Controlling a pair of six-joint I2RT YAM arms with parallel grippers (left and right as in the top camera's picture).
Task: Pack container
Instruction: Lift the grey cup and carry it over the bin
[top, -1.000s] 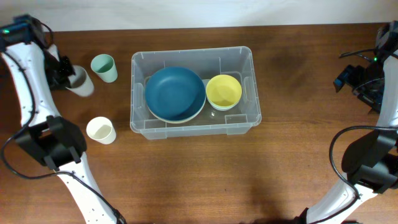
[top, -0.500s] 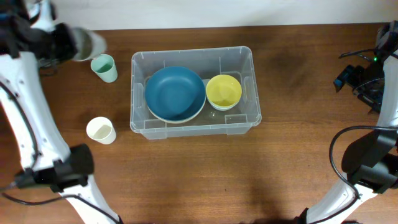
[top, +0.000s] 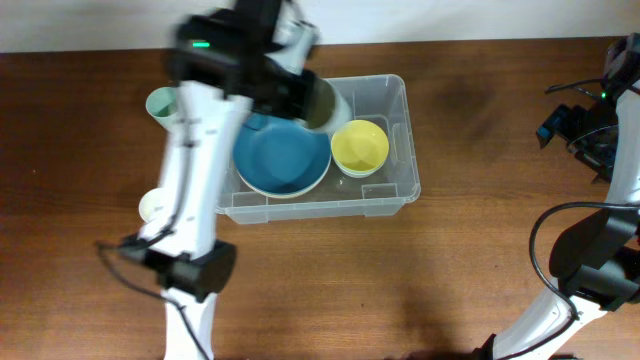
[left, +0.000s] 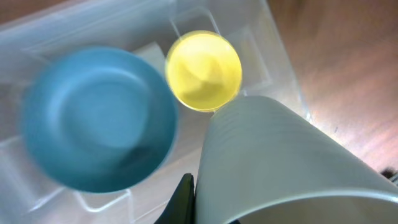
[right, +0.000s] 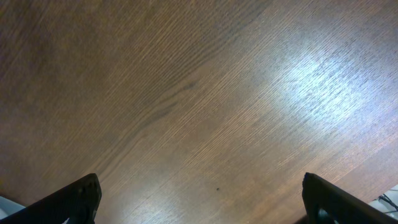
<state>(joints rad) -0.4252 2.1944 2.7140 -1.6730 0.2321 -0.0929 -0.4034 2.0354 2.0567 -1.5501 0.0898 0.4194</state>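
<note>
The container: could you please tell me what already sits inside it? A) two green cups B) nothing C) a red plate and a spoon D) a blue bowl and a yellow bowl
D: the overhead view shows a blue bowl and a yellow bowl side by side inside the container.

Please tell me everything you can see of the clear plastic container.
The clear rectangular plastic container, with rounded corners and a rim, stands upright on the brown wooden table. Inside, side by side, lie a wide blue bowl and a smaller yellow bowl. The left gripper holds a pale grey cup over it.
</note>
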